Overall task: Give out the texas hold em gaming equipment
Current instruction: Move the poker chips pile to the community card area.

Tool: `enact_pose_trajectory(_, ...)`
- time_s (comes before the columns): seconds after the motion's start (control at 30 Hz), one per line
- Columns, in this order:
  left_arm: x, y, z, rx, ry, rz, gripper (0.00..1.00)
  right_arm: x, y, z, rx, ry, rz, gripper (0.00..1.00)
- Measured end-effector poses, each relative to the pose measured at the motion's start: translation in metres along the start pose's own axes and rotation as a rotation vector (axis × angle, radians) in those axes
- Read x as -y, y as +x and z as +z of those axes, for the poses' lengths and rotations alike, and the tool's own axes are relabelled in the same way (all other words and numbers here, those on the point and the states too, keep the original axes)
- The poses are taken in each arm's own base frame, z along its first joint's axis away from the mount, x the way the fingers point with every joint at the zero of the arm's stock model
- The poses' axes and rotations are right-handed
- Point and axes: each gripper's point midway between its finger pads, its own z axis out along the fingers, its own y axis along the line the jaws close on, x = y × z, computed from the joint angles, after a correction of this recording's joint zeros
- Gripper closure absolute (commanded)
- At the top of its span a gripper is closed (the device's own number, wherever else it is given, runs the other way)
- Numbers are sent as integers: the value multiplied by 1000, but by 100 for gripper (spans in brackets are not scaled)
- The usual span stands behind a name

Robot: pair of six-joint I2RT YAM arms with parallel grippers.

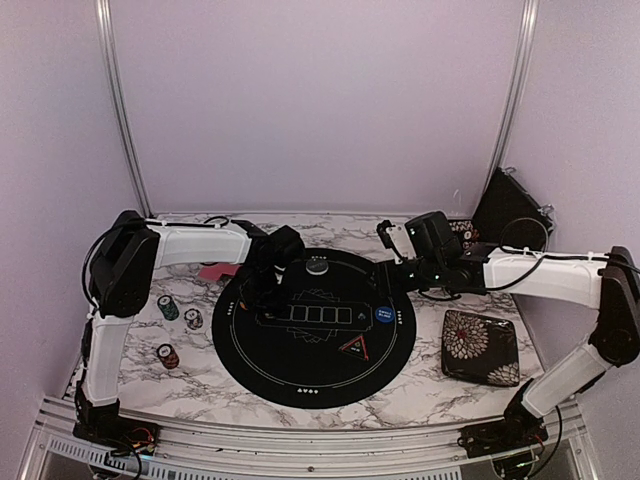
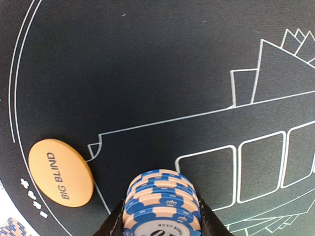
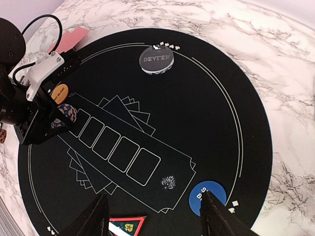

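Note:
My left gripper (image 1: 268,300) is shut on a blue-and-peach striped chip stack (image 2: 162,200), held low over the left part of the round black mat (image 1: 300,375), just right of the orange BIG BLIND button (image 2: 60,172). The stack also shows in the right wrist view (image 3: 65,114). My right gripper (image 3: 153,195) is open and empty above the mat's right side, near the blue button (image 3: 206,199) and the black triangle marker (image 3: 128,226). Pink-red-backed cards (image 1: 218,270) lie off the mat at the back left. Three chip stacks (image 1: 168,307) stand on the marble at the left.
A grey DEALER button (image 3: 156,60) lies at the mat's far edge. A black floral-patterned case (image 1: 480,346) lies right of the mat. A dark pouch (image 1: 510,205) leans in the back right corner. Walls enclose the marble table (image 1: 420,385).

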Motion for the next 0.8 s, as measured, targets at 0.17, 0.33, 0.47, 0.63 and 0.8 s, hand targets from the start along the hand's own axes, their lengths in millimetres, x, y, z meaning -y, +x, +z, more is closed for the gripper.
enact_pose_trajectory(0.17,9,-4,1,-1,2,12,57,3,3,-1,-4,6,3,39)
enact_pose_trajectory(0.33,18,-9,2,1,5,23,57,6,3,-4,3,10,4,39)
enact_pose_trajectory(0.47,27,-13,2,2,9,33,57,9,3,-7,9,15,5,39)
enact_pose_trajectory(0.63,38,-18,3,4,15,45,57,11,2,-10,16,19,3,39)
enact_pose_trajectory(0.8,47,-21,3,5,20,55,57,14,3,-13,21,24,-1,39)
